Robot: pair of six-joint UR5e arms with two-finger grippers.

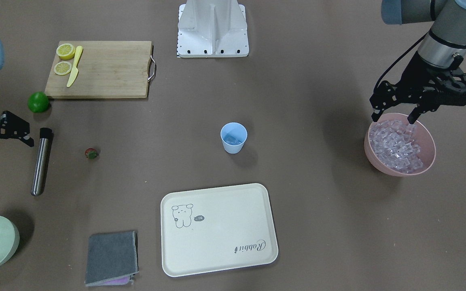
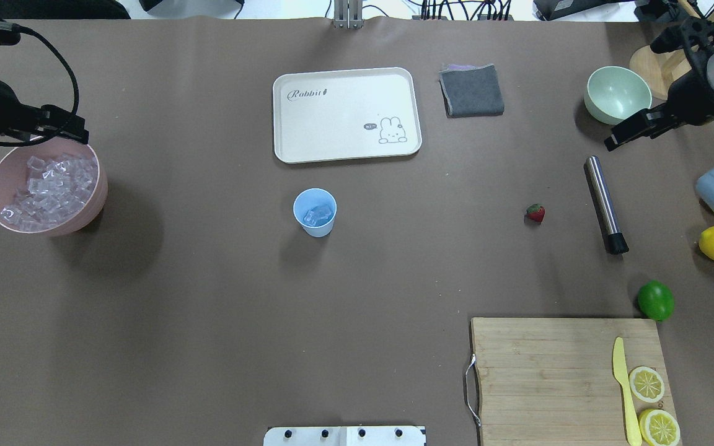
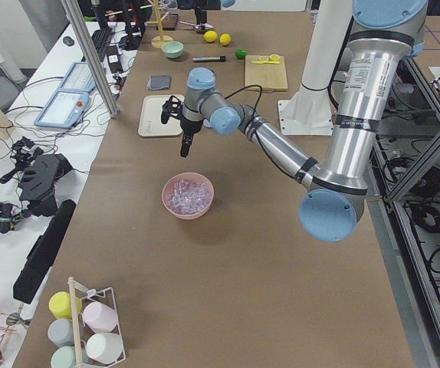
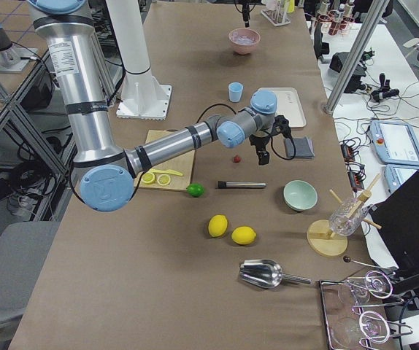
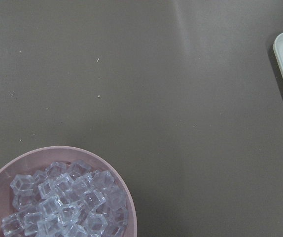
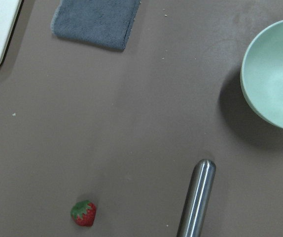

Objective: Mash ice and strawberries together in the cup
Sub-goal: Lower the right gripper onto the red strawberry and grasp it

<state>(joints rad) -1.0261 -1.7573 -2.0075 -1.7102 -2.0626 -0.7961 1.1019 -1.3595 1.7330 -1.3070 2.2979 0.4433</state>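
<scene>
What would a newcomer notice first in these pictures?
First, the pink bowl heaped with clear ice, at the robot's left end of the table, with the open left claw just above it. Next, the light-blue cup at the centre, and the small strawberry lying alone on the robot's right.

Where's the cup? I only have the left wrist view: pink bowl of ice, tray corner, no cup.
Observer: The cup stands in the middle, between the tray and the robot's base, touching neither.
Operator: Contents?
Observer: A few pieces of ice, no fruit.
Operator: And the fruit?
Observer: The strawberry lies loose on the robot's right side, near the metal rod but apart from it.
</scene>
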